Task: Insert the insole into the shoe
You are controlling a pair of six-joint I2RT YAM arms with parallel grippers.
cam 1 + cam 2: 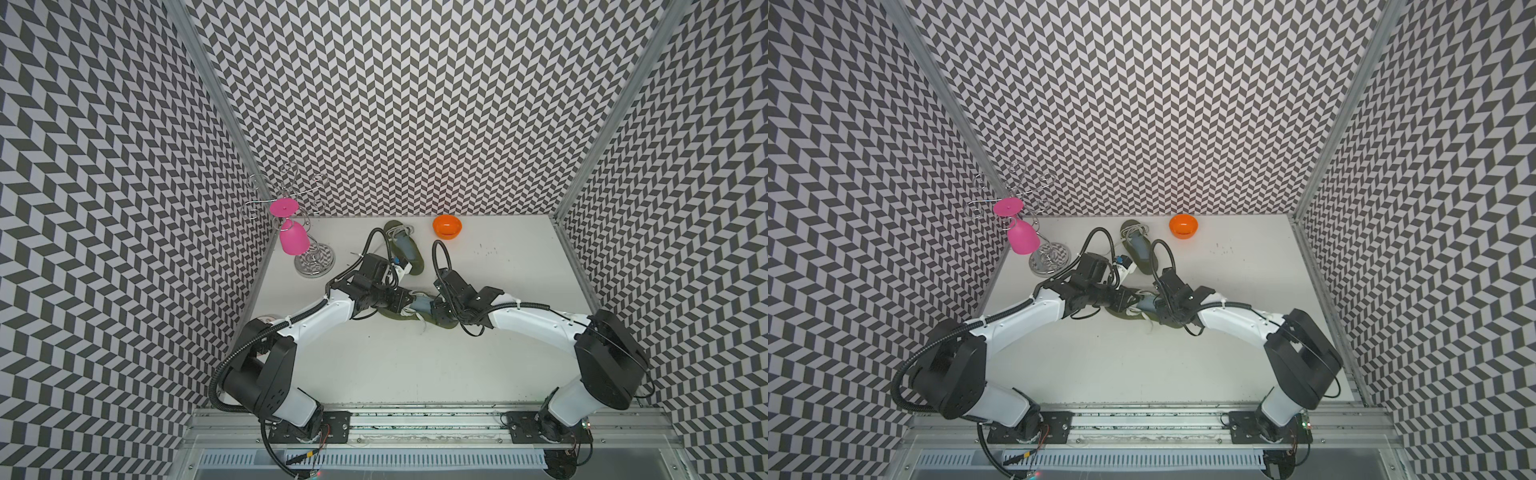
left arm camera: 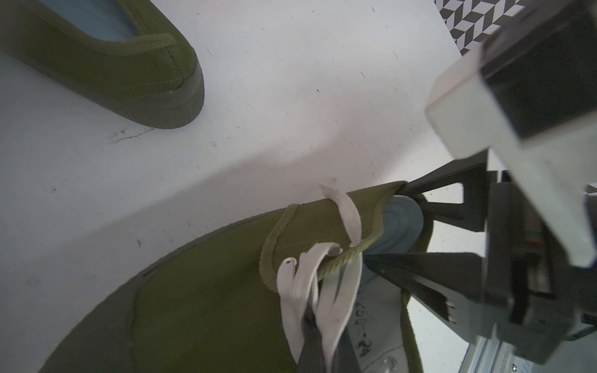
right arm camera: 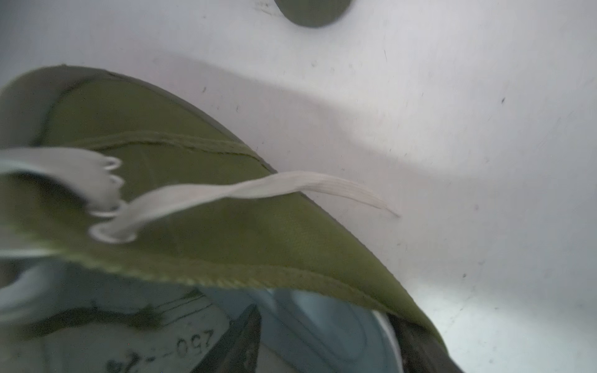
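Pinching white shoelaces (image 2: 300, 284) on the olive shoe (image 2: 210, 306), left hand (image 2: 323, 326) pressed together, right hand (image 2: 384, 226) spread, blue insole (image 2: 403, 219) between its jaws at the shoe opening.

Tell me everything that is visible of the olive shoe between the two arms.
The shoe is a low olive-green sneaker that looks like canvas, with a darker rubbery rim and toe. Its flat white laces hang loose, and its pale lining carries printed numbers. It is held above the white table. A grey-blue insole sticks out of its opening, between the open jaws of the right end effector. The left end effector is shut at the laces.
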